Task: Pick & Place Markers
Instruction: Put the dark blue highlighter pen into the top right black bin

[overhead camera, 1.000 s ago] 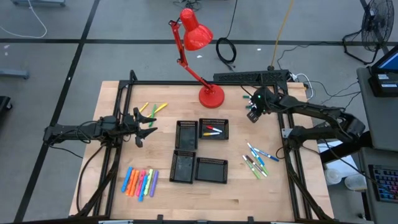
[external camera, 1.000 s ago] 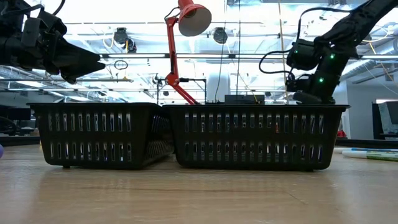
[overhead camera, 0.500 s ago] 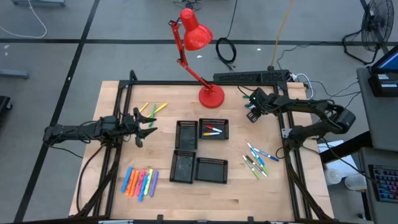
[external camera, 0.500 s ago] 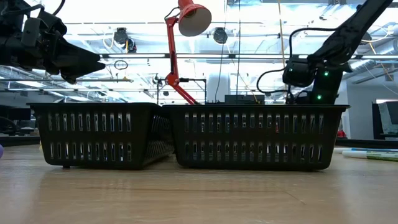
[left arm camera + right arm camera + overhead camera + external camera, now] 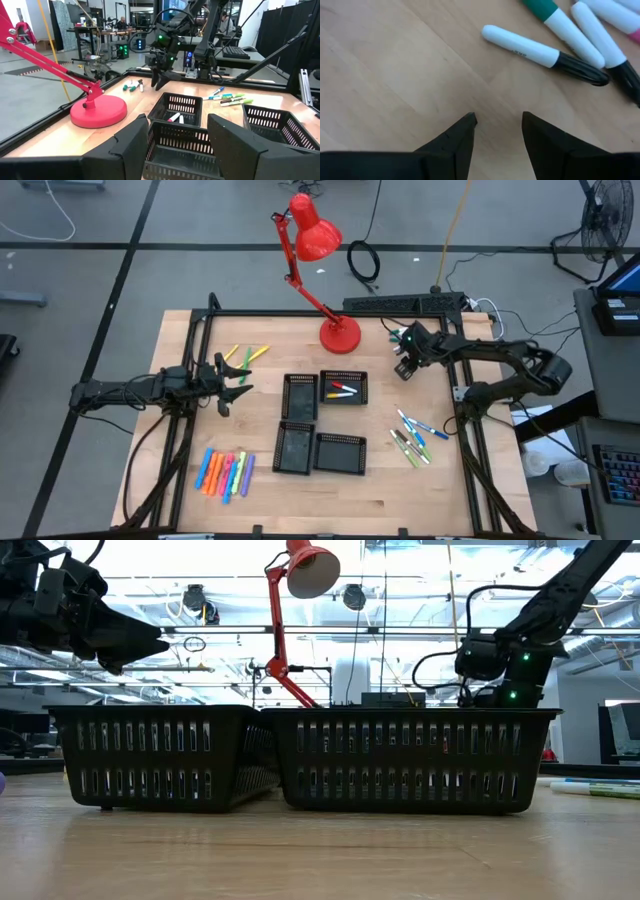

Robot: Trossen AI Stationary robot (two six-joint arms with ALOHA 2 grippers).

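My right gripper (image 5: 498, 120) hangs open above the bare tabletop at the far right, pointing steeply down, with nothing between its fingers. Just beyond its fingertips lie white-bodied markers (image 5: 542, 51), flat on the wood: one with a black end, one with a green end (image 5: 555, 15). The left wrist view shows this gripper (image 5: 159, 82) next to those markers (image 5: 132, 86). More markers lie in groups: blue-green (image 5: 414, 436), yellow-green (image 5: 245, 355), neon (image 5: 225, 473), and some in the far right tray (image 5: 342, 389). My left gripper (image 5: 232, 380) waits open at the left.
Four black mesh trays (image 5: 322, 422) sit together at the table's middle. A red desk lamp stands with its base (image 5: 339, 334) at the far edge, close to my right gripper. A black frame rail (image 5: 330, 313) runs along the far side.
My right gripper has sunk toward the table near the far right markers, tipping a little steeper, and stayed open. The left arm and the markers have kept still.
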